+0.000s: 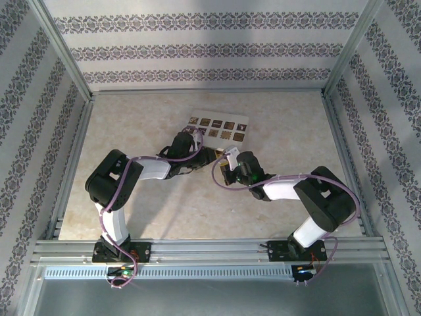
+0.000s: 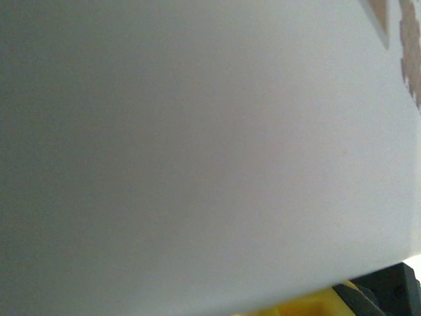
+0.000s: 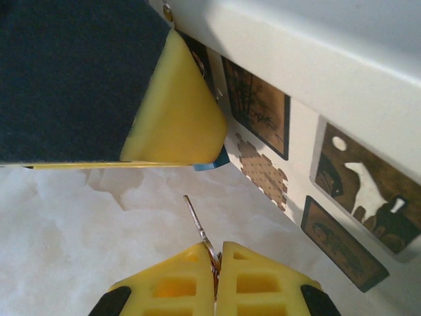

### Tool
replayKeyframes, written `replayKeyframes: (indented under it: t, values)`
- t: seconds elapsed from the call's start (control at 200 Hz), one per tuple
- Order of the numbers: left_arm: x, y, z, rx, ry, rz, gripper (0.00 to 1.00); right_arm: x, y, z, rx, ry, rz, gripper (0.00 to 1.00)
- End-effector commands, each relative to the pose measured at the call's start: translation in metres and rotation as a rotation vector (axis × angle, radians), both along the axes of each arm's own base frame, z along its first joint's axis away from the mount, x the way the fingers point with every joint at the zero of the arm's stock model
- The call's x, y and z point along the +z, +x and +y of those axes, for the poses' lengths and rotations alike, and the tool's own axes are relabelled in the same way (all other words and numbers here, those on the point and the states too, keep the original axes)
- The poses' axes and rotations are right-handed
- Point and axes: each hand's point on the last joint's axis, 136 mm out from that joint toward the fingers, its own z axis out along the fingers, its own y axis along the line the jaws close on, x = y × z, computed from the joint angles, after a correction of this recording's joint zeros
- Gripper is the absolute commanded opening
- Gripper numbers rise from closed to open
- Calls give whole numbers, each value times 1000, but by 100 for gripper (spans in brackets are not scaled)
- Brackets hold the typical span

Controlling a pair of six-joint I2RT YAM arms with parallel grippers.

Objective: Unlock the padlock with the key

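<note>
My right fingers point(image 3: 222, 254) are pressed together on the key point(image 3: 196, 218). It looks light, stiff and slippery, so hold the bow firmly. Whether my left fingers point(image 3: 174, 112) are spread, I cannot tell.

We see only the key's point(image 3: 198, 224) thin blade, its head buried in the right gripper point(image 3: 216, 253). A blue object point(image 3: 218, 160) hides behind a yellow pad point(image 3: 174, 112).

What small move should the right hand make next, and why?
Probably ease the right hand forward: its closed fingers pinch the key, whose tip points toward the blue piece under a yellow pad of the left hand, a gap apart. The keyhole cannot be made out.
</note>
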Motion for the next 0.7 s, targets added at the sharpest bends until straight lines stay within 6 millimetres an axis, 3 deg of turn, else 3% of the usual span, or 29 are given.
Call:
replayKeyframes:
  t: [0.0,0.37,0.695]
  values:
    - [34,-2,-15,-34,-79,-20,24,-3,5,-7,-14,-12,-32,0]
    - [36,0,-16,-32,-82,-16,24,-10,7,-6,-10,5,-21,0]
    - [38,1,-17,-29,-86,-3,24,-4,8,-8,-5,61,-34,0]
